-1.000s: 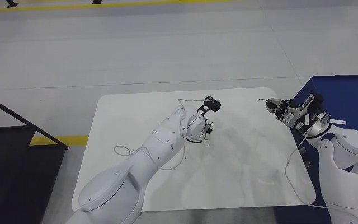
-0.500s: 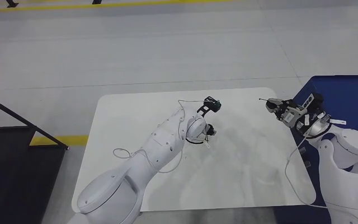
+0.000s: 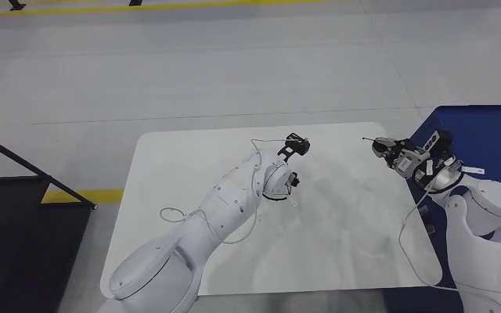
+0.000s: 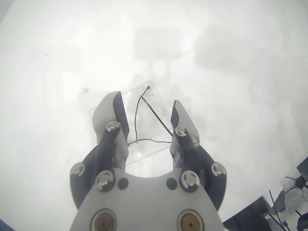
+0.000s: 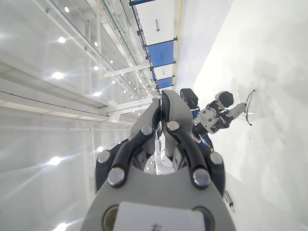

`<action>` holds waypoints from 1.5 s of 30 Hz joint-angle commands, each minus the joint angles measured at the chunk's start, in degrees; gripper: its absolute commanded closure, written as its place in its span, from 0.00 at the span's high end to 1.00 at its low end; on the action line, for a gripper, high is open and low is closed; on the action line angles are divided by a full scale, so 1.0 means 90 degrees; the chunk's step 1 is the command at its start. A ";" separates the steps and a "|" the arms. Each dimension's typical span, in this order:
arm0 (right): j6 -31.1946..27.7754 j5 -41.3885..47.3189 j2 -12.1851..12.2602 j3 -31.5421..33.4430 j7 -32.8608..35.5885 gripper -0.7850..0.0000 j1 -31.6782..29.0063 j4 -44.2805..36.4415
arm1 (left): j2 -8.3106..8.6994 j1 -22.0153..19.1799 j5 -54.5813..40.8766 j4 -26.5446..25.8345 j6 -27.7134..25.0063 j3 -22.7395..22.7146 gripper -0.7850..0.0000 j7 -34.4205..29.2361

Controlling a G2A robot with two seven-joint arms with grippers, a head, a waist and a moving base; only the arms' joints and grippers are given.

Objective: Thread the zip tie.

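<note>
- The left end effector (image 4: 146, 97) hangs over the middle of the white tabletop (image 3: 352, 235). Its fingers are partly open and hold nothing.
- Directly below it, seen between those fingers in the left wrist view, a black zip tie (image 4: 136, 121) lies curved on a clear plastic tray (image 4: 131, 92) that rests on the tabletop.
- Farther off, by the tabletop's right edge and well apart from the tray, the right end effector (image 3: 379, 145) has its fingers pressed together on a thin black strip (image 3: 368, 141) that sticks out past the tips.
</note>
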 commanded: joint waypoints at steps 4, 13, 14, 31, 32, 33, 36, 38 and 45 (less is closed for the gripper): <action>0.0000 0.0000 0.0000 0.0000 0.0000 0.00 0.0000 0.0000 | 0.0114 0.0057 0.0035 -0.0289 0.0273 -0.0256 0.45 -0.0384; 0.0000 0.0000 0.0000 0.0000 0.0000 0.00 0.0000 0.0000 | 0.0196 0.0244 -0.0224 -0.0403 0.0231 -0.0559 0.43 -0.1010; 0.0000 0.0000 0.0000 0.0000 0.0000 0.00 0.0000 0.0000 | 0.0192 0.0248 -0.0233 -0.0364 0.0206 -0.0566 0.42 -0.1008; 0.0000 0.0000 0.0000 0.0000 0.0000 0.00 0.0000 0.0000 | -0.0112 0.0070 -0.0500 0.0524 -0.0107 -0.0500 0.37 -0.0770; 0.0000 0.0000 0.0000 0.0000 0.0000 0.00 0.0000 0.0000 | -0.0133 0.0056 -0.0524 0.0583 -0.0146 -0.0493 0.36 -0.0778; 0.0000 0.0000 0.0000 0.0000 0.0000 0.00 0.0000 0.0000 | -0.0154 0.0042 -0.0564 0.0655 -0.0172 -0.0496 0.35 -0.0792; 0.0000 0.0000 0.0000 0.0000 0.0000 0.00 0.0000 0.0000 | -0.0219 -0.0003 -0.0649 0.0855 -0.0245 -0.0489 0.25 -0.0806; 0.0000 0.0000 0.0000 0.0000 0.0000 0.00 0.0000 0.0000 | -0.0263 -0.0033 -0.0706 0.0990 -0.0298 -0.0482 0.21 -0.0843; 0.0000 0.0000 0.0000 0.0000 0.0000 0.00 0.0000 0.0000 | -0.0398 -0.0159 -0.0767 0.1324 -0.0401 -0.0454 0.00 -0.0769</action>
